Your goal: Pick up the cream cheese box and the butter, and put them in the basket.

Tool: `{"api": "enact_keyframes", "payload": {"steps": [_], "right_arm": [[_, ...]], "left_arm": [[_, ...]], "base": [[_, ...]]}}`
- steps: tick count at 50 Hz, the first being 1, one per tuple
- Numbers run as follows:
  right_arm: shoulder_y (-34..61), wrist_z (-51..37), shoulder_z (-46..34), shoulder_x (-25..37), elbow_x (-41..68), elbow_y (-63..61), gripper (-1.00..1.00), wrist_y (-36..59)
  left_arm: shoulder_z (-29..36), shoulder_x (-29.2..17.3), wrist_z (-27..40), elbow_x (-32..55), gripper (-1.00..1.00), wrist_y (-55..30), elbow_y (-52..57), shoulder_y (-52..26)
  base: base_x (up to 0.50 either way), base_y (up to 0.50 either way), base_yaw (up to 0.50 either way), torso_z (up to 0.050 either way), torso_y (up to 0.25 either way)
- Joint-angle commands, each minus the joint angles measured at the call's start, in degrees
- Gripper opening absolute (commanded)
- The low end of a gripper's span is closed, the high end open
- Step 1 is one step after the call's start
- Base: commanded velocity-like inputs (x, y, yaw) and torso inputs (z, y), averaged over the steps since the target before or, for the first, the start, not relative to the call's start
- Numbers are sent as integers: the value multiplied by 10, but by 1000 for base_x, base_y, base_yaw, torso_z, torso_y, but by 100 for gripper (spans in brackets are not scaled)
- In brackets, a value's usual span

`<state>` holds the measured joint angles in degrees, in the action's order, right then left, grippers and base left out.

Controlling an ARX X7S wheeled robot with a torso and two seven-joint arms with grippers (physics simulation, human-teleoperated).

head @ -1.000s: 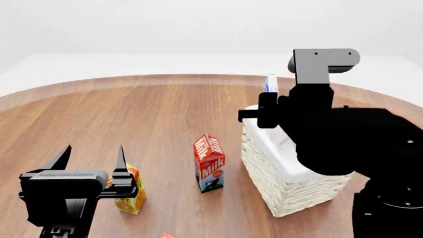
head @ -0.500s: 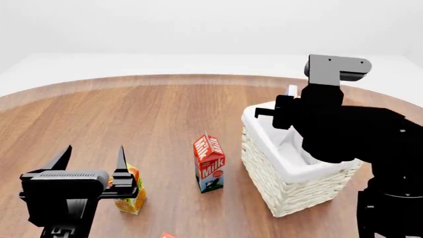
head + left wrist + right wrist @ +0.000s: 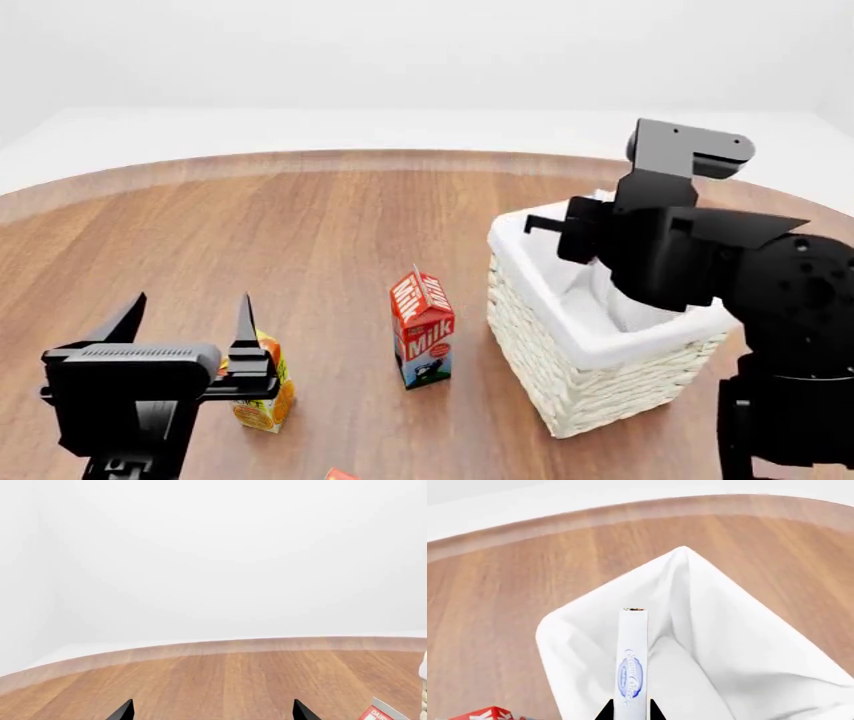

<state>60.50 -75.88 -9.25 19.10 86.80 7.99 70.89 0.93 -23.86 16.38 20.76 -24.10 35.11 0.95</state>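
Observation:
The cream cheese box [image 3: 632, 665], thin and white with a blue mark, stands on edge in my right gripper [image 3: 630, 713], which is shut on it. Under it lies the white cloth liner of the basket [image 3: 734, 645]. In the head view my right arm [image 3: 667, 250] reaches over the wicker basket [image 3: 587, 385] and hides both box and gripper. My left gripper [image 3: 190, 312] hangs open and empty at the near left, its fingertips [image 3: 123, 712] wide apart. A red-orange corner [image 3: 339, 474] at the head view's bottom edge may be the butter; I cannot tell for sure.
A red-and-white milk carton [image 3: 423, 330] stands upright just left of the basket. An orange juice carton [image 3: 263, 395] sits right behind my left gripper. The round wooden table [image 3: 307, 220] ends in a curved far rim.
My right arm has swung right and lowered over the basket, taking the cream cheese box out of the head view. The left arm and the cartons have not moved.

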Motion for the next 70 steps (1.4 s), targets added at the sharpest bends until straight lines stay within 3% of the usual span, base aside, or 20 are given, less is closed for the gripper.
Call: {"api": "enact_keyframes", "payload": {"steps": [1,52,53,70], "right_arm": [[15,12,-5,1,-22,34,-100,-15],[4,56,-31,9,-62,93,-100,-53],[4,58,-31,9,-60,92,100,-53],[5,47,-23,11,-37,61,100,-49]], "left_arm": [[2,-1,1,1,100,1,-1,0],[7,-7,8,5,100,3,1,0],[6,-7,9,6,100,2,1,0],[10,-8,9,4,100,8,-4,0]], "base": [[0,0,0,0,10],[0,0,0,0,1],[0,0,0,0,0],[0,0,0,0,0]]}}
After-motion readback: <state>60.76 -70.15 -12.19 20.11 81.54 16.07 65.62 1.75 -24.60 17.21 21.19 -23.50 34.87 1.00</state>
